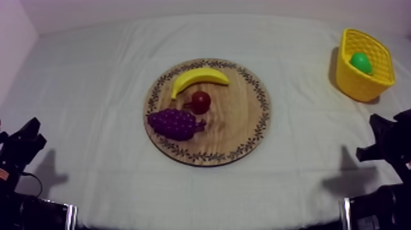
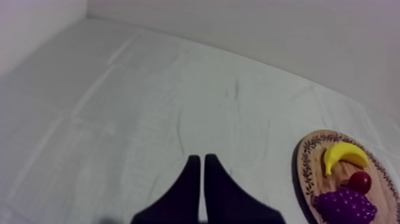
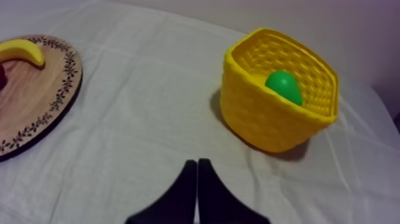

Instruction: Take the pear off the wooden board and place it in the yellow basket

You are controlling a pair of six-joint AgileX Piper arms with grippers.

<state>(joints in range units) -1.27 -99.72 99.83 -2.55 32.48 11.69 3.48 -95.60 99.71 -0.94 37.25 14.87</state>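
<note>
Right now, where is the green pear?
In the top view the pear sits inside the yellow basket at the far right, well away from the wooden board in the middle.

Soft, rather dim light with a violet cast lies over the desk, whose far edge bows in the top view. The basket throws a shadow toward its 8 o'clock. The board is dark-edged at 6 o'clock. The left arm casts a grey patch at its 3 o'clock, the right arm at its 8 o'clock.
</note>
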